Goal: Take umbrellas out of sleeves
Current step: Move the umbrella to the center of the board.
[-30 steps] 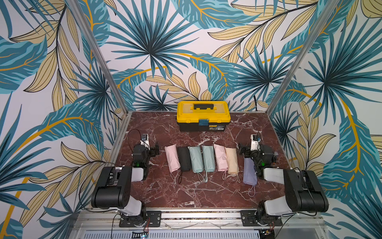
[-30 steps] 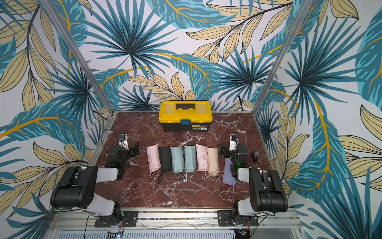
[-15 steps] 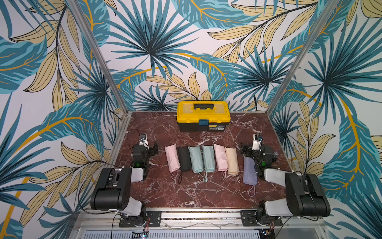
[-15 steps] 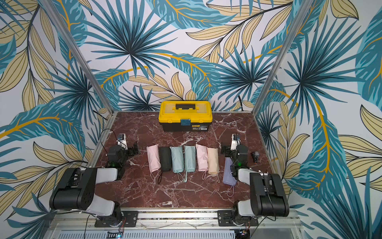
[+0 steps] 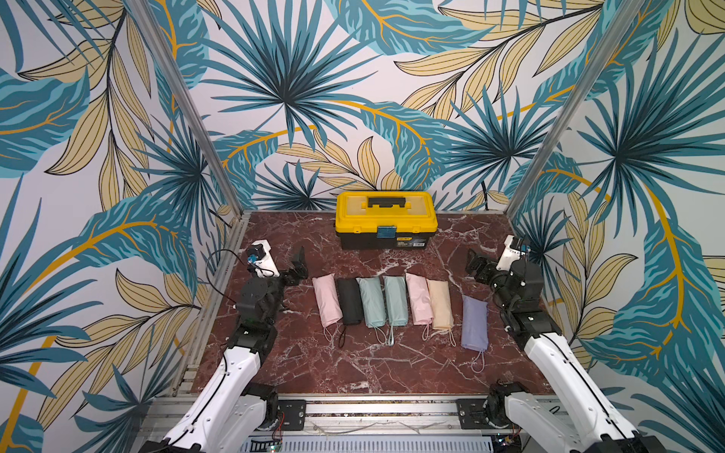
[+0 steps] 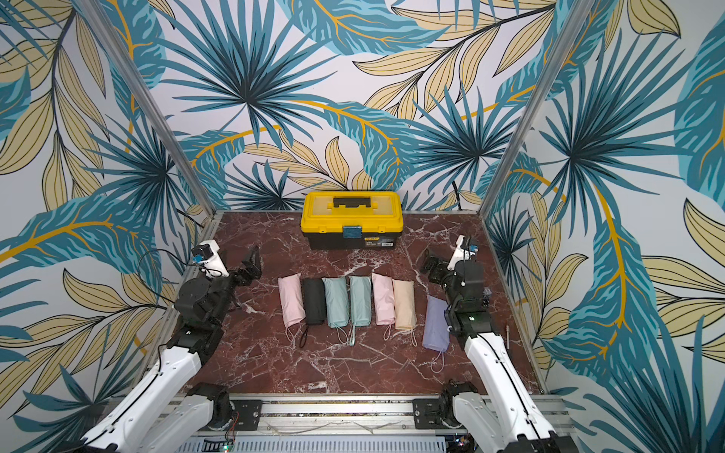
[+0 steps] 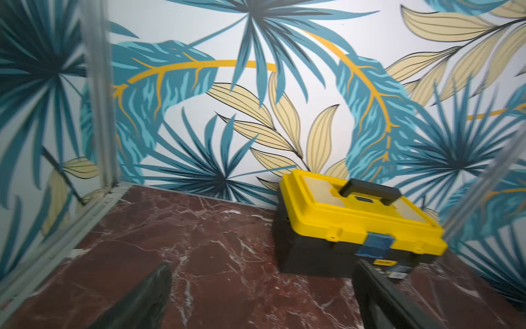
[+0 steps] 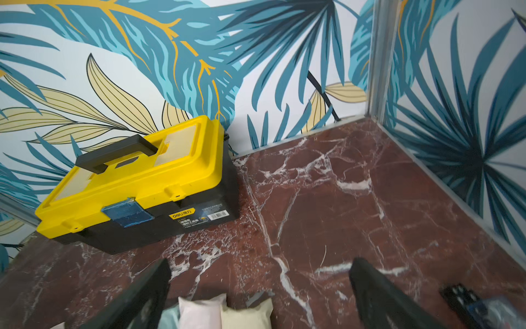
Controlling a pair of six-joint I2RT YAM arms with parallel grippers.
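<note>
Sleeves (image 5: 395,300): seven, all filled, side by side across the table's middle, cords toward the near edge.
Lilac sleeve (image 5: 474,327): set apart from the row, closer to the right edge.
Left claw (image 5: 298,264): jaws apart, empty, raised high above the table.
Right claw (image 5: 476,266): jaws apart, empty, beyond the lilac sleeve's far end.
Toolbox (image 5: 386,219): middle of the far edge, well apart from the row.
Open room: bare table (image 5: 353,372) along the near edge and in both far corners.

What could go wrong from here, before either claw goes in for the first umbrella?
1. The pink sleeve and black sleeve lie edge to edge; the left claw may pinch both.
2. Wrist cords trail loose and could snag.
3. The lilac sleeve lies close beside the right arm, which might sweep it.
</note>
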